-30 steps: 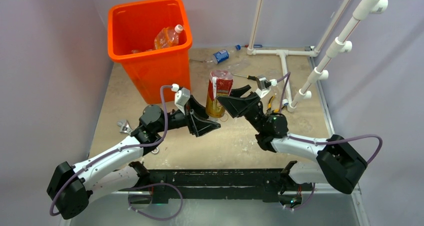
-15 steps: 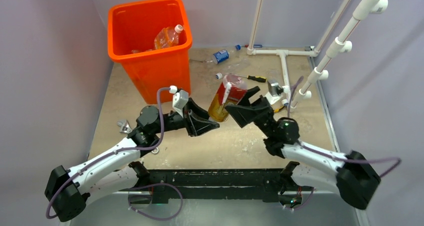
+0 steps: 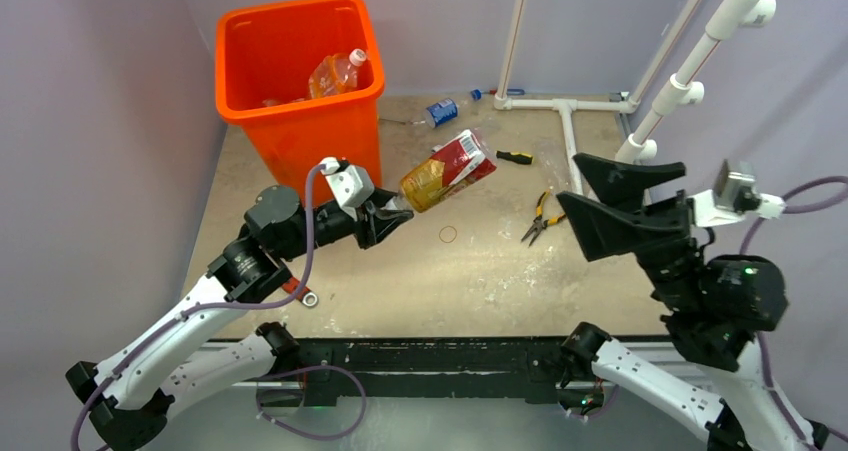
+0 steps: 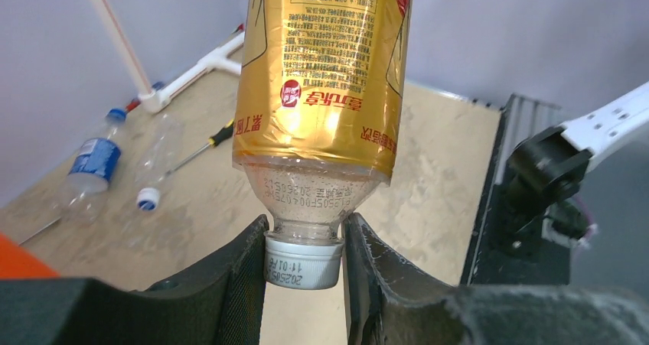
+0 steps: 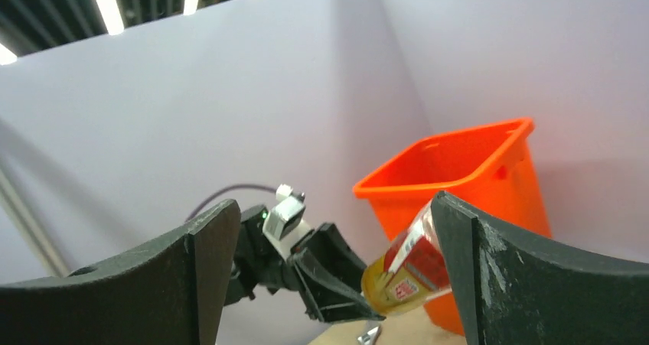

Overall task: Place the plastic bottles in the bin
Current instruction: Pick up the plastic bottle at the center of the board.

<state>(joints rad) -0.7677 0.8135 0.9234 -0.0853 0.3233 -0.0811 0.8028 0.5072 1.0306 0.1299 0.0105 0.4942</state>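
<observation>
A plastic bottle [image 3: 447,171] with a gold and red label hangs tilted in the air just right of the orange bin [image 3: 298,111]. My left gripper [image 3: 395,211] is shut on its white cap [image 4: 303,262], and the bottle [image 4: 321,92] points away from the camera. My right gripper [image 3: 598,199] stands wide open and empty, raised at the right, well clear of the bottle. In its wrist view, the right gripper [image 5: 331,203] frames the bottle [image 5: 406,272] and the bin [image 5: 459,161]. An orange-tinted bottle [image 3: 335,74] lies in the bin. A blue-label bottle [image 3: 440,111] and a clear one [image 4: 157,169] lie on the table.
A yellow-black screwdriver [image 3: 515,157], pliers [image 3: 540,216] and a rubber ring [image 3: 448,234] lie mid-table. A red-handled wrench [image 3: 298,293] lies under the left arm. A white pipe frame [image 3: 570,121] stands at the back right.
My left gripper closed on the bottle's cap, lifted and tipped it away from the bin. My right gripper opened, let the bottle go and drew back to the right, rising.
</observation>
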